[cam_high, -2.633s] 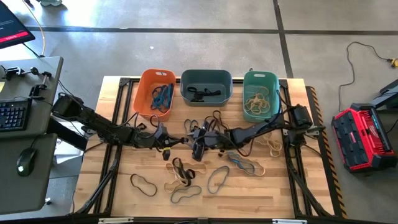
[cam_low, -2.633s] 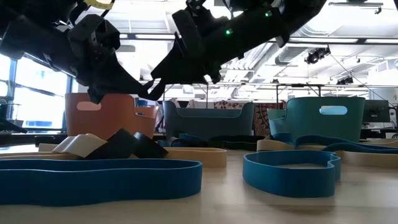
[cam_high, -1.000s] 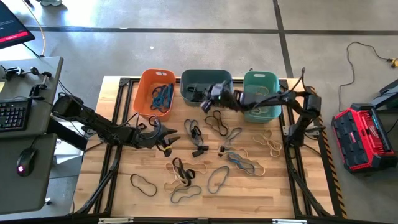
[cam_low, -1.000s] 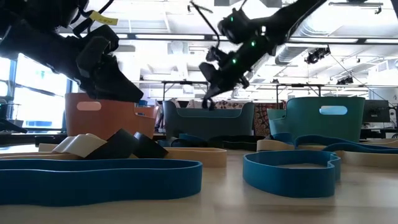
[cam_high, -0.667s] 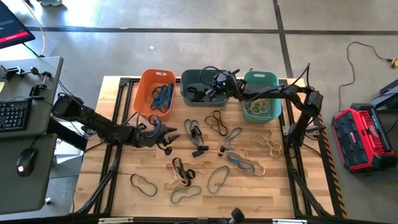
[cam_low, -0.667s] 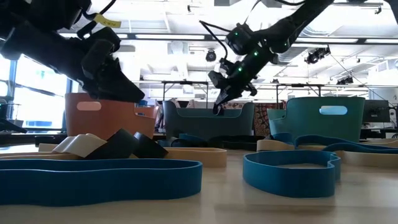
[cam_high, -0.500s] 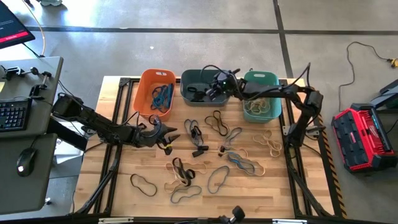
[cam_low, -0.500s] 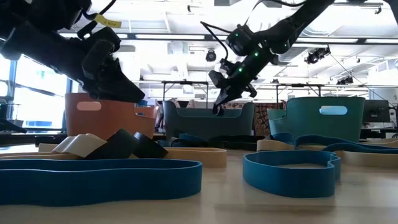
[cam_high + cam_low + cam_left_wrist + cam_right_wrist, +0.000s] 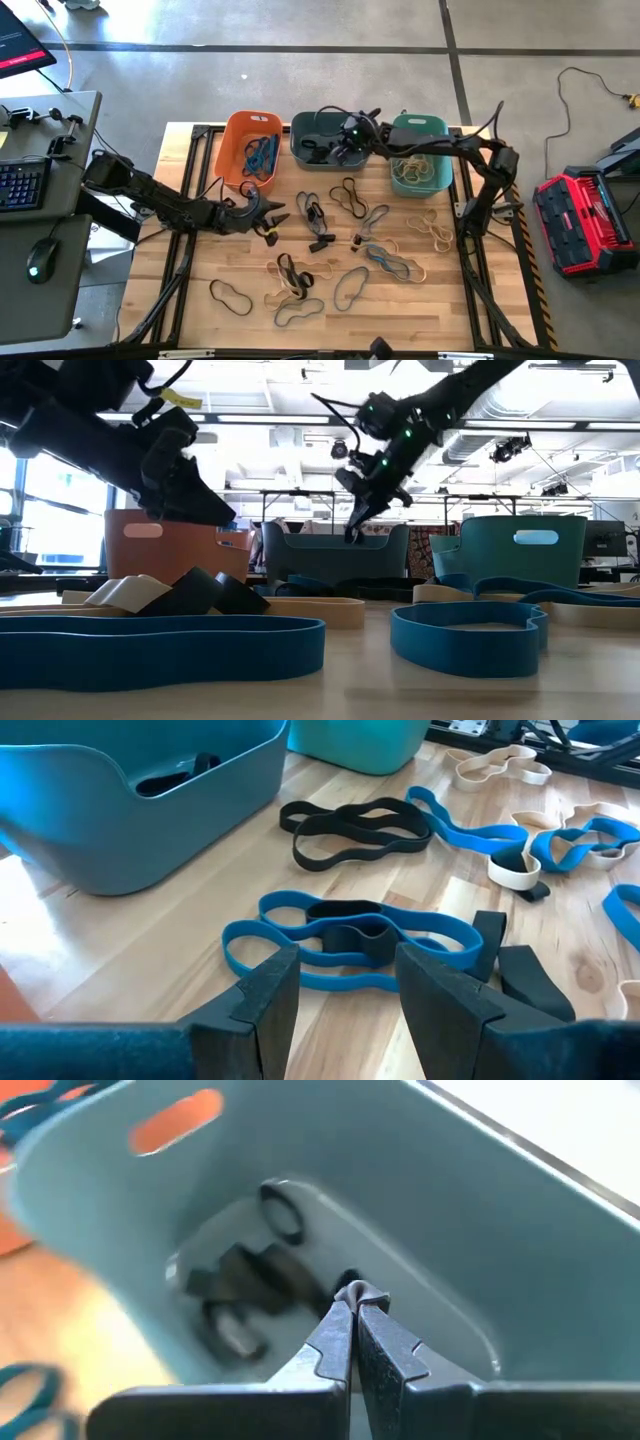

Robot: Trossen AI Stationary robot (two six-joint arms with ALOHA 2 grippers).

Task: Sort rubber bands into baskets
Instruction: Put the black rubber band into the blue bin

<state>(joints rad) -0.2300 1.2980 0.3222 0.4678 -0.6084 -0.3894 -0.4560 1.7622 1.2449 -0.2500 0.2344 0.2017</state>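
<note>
Three baskets stand in a row at the table's far edge: orange (image 9: 232,140), slate (image 9: 300,128) and teal (image 9: 418,124). Loose blue, dark and tan rubber bands (image 9: 300,275) lie flat on the wood. My right gripper (image 9: 340,150) hangs over the slate basket (image 9: 450,1230), shut on a bit of dark rubber band, above the dark bands (image 9: 250,1295) inside. My left gripper (image 9: 272,215) hovers open at the table's left, with a blue band (image 9: 350,935) and a dark band just beyond its fingers (image 9: 270,990). My right gripper pinches a small fold of a dark band (image 9: 353,1291) between its two fingertips. The fingers slant down into the slate basket from the table's right. The fold is clear of the basket floor. The fingers hide the rest of the band.
The orange basket holds blue bands (image 9: 260,155) and the teal one tan bands (image 9: 415,168). A black band (image 9: 350,825) lies before the slate basket. Tan bands (image 9: 435,230) lie at the right. A desk with a keyboard (image 9: 20,185) adjoins the left edge.
My right arm has swung far toward the table's far edge and risen slightly. Its gripper has shut, moved over the slate basket and tipped more steeply downward.
</note>
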